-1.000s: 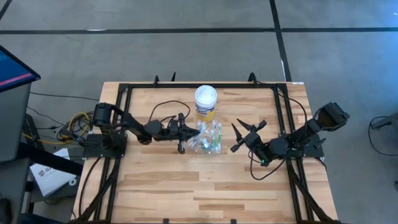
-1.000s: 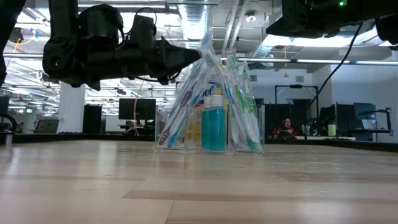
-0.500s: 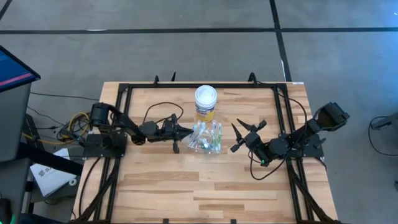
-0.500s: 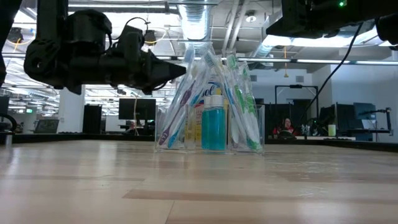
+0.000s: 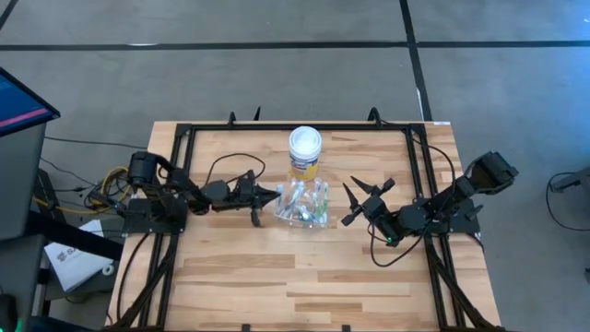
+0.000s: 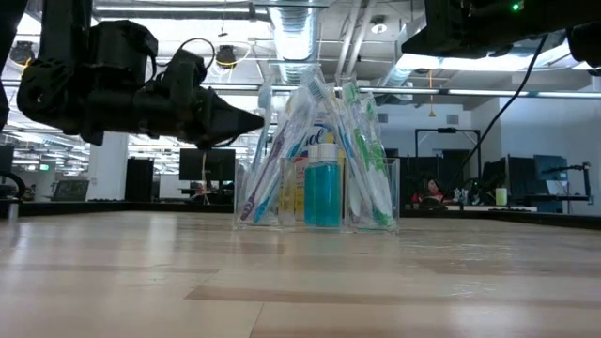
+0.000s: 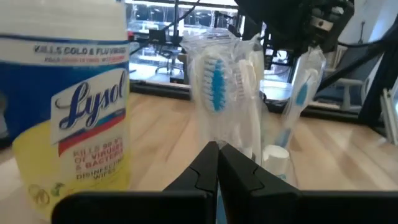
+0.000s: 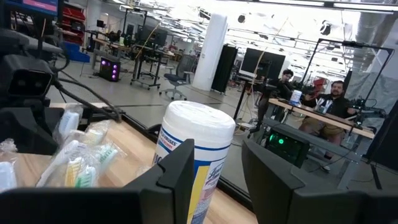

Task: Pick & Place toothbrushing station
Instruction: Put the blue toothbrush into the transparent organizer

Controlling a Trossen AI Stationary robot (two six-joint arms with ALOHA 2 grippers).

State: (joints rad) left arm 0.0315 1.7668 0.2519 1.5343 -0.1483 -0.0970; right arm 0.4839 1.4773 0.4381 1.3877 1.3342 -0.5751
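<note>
A small clear plastic cup [image 5: 304, 205] stands at the table's middle. It holds several wrapped toothbrushes and a teal tube [image 6: 323, 188], all resting in it and leaning on its rim. My left gripper [image 5: 274, 194] is just left of the cup, above its rim [image 6: 258, 120]. It is shut on the leftmost blue-white toothbrush [image 7: 214, 84]. My right gripper [image 5: 367, 198] hovers open and empty to the right of the cup. My left gripper pinches the wrapped blue-white toothbrush just below its bristle head [image 7: 217, 138], between the free ends of its two fingers. The fingers come level from the table's left. The brush stands nearly upright, its lower end [image 6: 246, 212] in the cup.
A yellow jar with a white lid [image 5: 305, 150] stands right behind the cup on its far side; it fills the left of the left wrist view [image 7: 68, 112] and shows between my right fingers [image 8: 193, 149]. A black frame [image 5: 304, 127] borders the work area.
My left gripper has drawn back toward the table's left edge, staying shut and level. The top of the leftmost toothbrush has gone with it, tipping from a rightward lean to nearly upright, while its lower end has stayed in the cup.
</note>
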